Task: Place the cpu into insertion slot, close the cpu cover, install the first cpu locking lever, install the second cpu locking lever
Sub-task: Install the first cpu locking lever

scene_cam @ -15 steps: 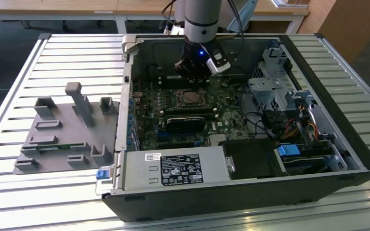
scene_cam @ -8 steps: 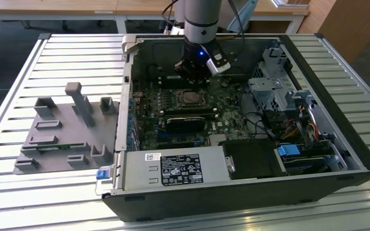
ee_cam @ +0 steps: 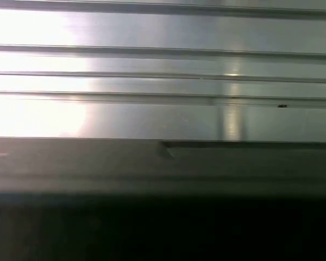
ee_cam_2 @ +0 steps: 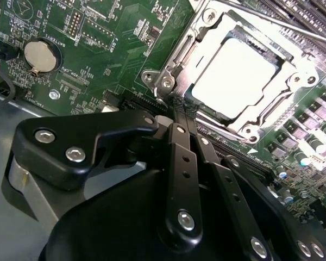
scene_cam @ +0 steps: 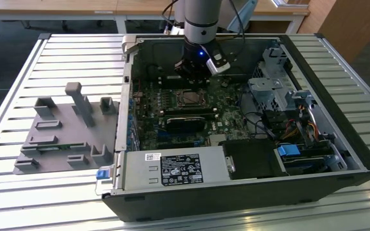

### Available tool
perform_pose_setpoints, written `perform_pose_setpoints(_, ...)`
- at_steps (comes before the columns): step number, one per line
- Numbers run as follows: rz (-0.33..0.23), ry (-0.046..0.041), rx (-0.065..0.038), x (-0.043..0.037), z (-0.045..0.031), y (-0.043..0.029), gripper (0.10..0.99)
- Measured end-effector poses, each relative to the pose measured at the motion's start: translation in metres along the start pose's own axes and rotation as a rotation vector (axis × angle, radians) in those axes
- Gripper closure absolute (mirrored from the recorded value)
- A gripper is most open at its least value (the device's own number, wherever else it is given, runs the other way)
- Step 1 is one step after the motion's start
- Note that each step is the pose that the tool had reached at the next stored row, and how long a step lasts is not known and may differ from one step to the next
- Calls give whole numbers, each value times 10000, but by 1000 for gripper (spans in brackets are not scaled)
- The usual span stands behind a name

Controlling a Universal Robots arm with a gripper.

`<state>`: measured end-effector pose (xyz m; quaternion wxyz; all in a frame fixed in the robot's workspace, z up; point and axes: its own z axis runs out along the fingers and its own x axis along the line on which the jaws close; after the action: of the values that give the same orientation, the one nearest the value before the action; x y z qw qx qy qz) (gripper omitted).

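Gripper (ee_cam_2: 176, 117) at socket edge, fingers drawn together, holding nothing visible; cpu seated, cover down.

Item 1: one gripper, tips narrow and pressed close, poised at the near rim of the insertion slot (ee_cam_2: 174, 70). Item 2: one cpu (ee_cam_2: 242, 76), just beyond the tips, lying in the slot under one cpu cover (ee_cam_2: 274, 106), its frame flat around the chip. Item 3: one thin locking lever (ee_cam_2: 261, 19) crossing the far side; a second cannot be made out. Judged step: lever installation, calling for a precise hook-and-press at the frame edge. Surround: one open computer case (scene_cam: 339, 144).
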<state>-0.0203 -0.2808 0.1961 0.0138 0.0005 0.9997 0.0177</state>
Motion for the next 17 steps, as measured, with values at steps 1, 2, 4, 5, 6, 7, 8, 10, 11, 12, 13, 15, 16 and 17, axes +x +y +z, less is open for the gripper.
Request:
perform_pose_setpoints(1,0,-5,-10,-1,-4,2,969)
perform_pose_setpoints(2,0,-9,-17,-2,-14,3,969)
perform_pose_setpoints(4,-1,0,-4,-2,-56,3,969)
perform_pose_setpoints(5,0,0,-3,-3,-79,3,969)
perform_pose_setpoints(6,0,-1,-4,-3,-102,4,969)
perform_pose_setpoints(7,0,0,-2,-4,-113,4,969)
perform_pose_setpoints(8,-1,0,-3,-4,-114,4,969)
perform_pose_setpoints(10,-2,-1,4,-4,-114,4,969)
perform_pose_setpoints(11,-1,0,8,-4,-115,3,969)
perform_pose_setpoints(12,-1,0,9,-4,-115,1,969)
perform_pose_setpoints(13,-1,1,10,-3,-115,-2,969)
perform_pose_setpoints(15,-1,0,8,-4,-115,-7,969)
perform_pose_setpoints(16,-1,0,9,-4,-115,-10,969)
perform_pose_setpoints(17,-1,0,9,-4,-115,-13,969)
